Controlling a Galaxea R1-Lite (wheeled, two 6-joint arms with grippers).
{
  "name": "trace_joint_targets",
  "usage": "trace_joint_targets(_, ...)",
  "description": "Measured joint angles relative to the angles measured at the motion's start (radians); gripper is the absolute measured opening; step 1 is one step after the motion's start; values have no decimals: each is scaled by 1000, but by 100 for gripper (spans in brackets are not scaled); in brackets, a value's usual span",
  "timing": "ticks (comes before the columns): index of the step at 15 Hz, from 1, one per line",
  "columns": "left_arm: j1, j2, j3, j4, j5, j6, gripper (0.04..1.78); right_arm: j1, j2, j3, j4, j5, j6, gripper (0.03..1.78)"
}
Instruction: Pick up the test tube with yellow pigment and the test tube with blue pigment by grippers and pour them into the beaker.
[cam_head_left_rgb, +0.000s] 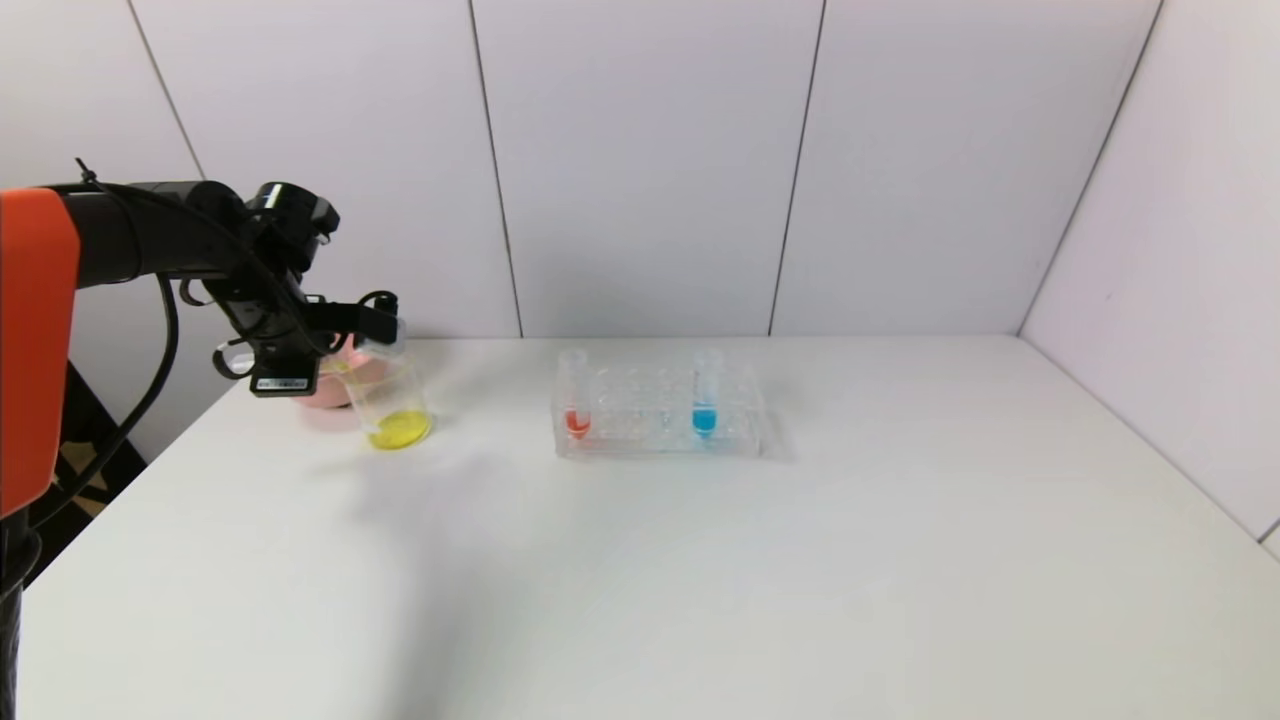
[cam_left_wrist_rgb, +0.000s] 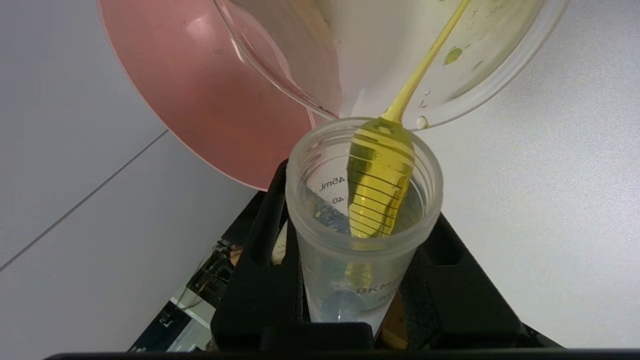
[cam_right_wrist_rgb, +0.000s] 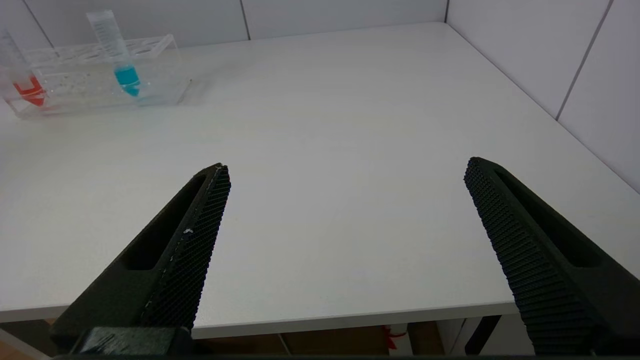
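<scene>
My left gripper is shut on the yellow-pigment test tube and holds it tipped over the beaker. A thin yellow stream runs from the tube's mouth into the beaker, which holds a yellow pool. The blue-pigment test tube stands upright in the clear rack; it also shows in the right wrist view. My right gripper is open and empty, low over the table's near right edge, out of the head view.
A pink bowl stands just behind the beaker; it also shows in the left wrist view. A red-liquid tube stands at the rack's left end. The white table is walled at the back and right.
</scene>
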Motion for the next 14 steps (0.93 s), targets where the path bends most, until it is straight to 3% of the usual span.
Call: trace_joint_targets(14,-6,-5,0,14,37,-20,54,0,0,0,0,0,0,171)
